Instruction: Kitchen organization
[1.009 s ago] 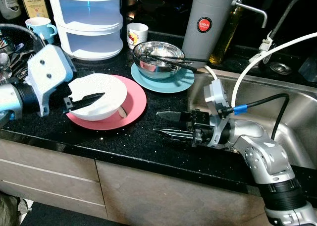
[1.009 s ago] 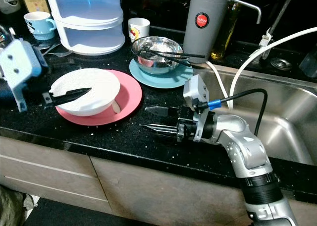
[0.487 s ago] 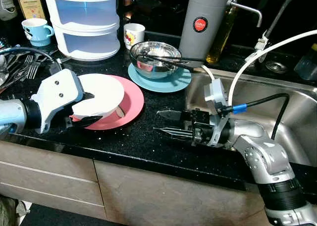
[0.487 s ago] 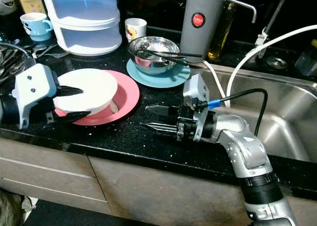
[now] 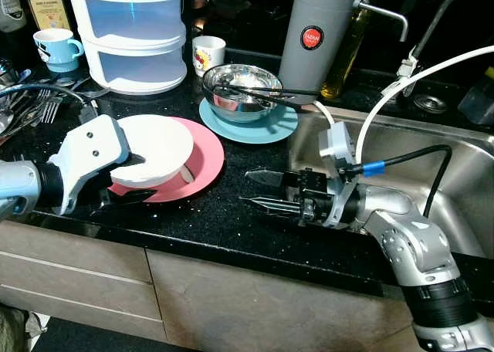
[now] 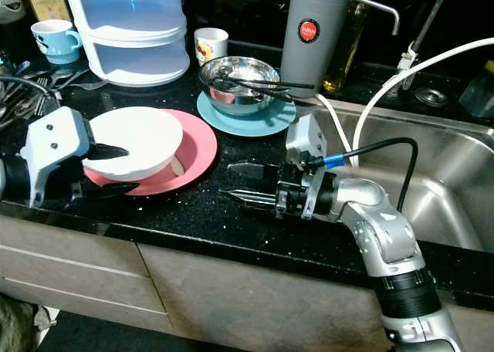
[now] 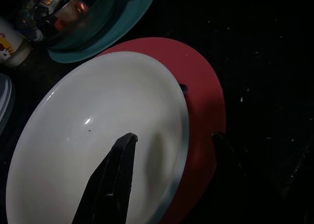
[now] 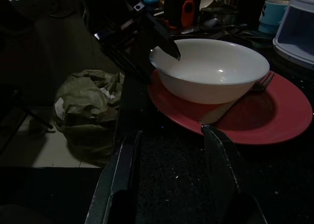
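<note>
In the left middle of the frame, the left gripper (image 5: 127, 178) has its 2 fingers spread over the near rim of the white bowl (image 5: 158, 147), which sits on the pink plate (image 5: 204, 163). At center, the right gripper (image 5: 262, 191) hovers over the black counter (image 5: 208, 221), open and empty.

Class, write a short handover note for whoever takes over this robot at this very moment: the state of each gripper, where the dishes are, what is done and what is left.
Left gripper: open around the near rim of the white bowl, one finger inside, one below; not clamped.
Right gripper: open, holding nothing, hovering over the black counter beside the sink.
The white bowl sits on the pink plate with a utensil under its edge. The steel bowl with chopsticks sits on the blue plate.
Done: left gripper lowered to the bowl.
Left: lift the bowl, sort the dishes.
</note>
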